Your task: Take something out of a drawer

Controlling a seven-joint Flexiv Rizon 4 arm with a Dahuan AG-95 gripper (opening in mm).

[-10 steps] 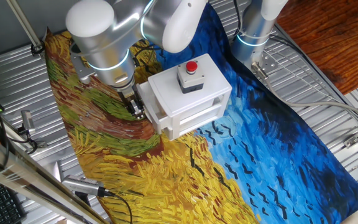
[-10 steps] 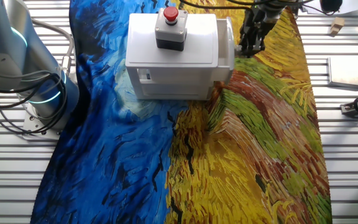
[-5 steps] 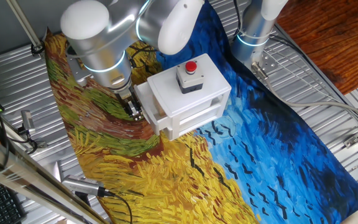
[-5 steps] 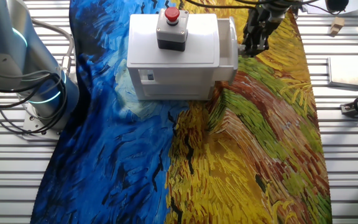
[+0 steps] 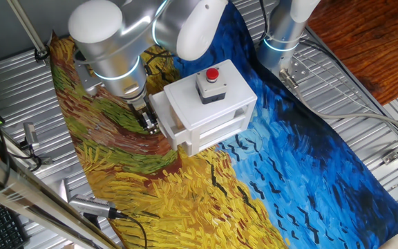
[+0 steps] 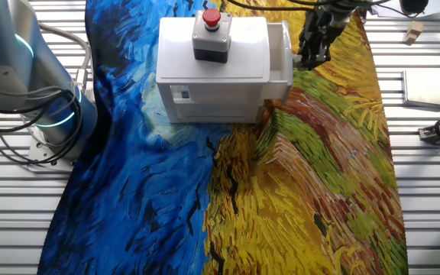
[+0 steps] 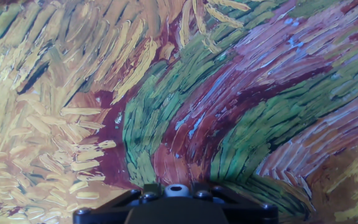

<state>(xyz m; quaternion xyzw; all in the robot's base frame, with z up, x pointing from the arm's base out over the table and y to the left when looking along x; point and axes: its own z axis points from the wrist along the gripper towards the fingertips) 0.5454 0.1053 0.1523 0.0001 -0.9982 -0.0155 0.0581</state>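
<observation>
One white box (image 5: 209, 104) stands on the painted cloth (image 5: 185, 187) that covers the desk, near the cloth's far edge as I see it in the other fixed view. It has a grey switch housing with a red button (image 6: 209, 18) on top. The drawer (image 6: 280, 53) is pulled partly out of the box side that faces the yellow half of the cloth. I see the gripper (image 5: 150, 123) just beside the drawer front, with its fingers pointing down. Whether the fingers are closed on the knob, I cannot tell, because the knob is hidden and the fingertips are too small to read. In the hand view I see only the cloth and the dark edge of the hand. The wooden block lies off the cloth, at the top right in the other fixed view.
</observation>
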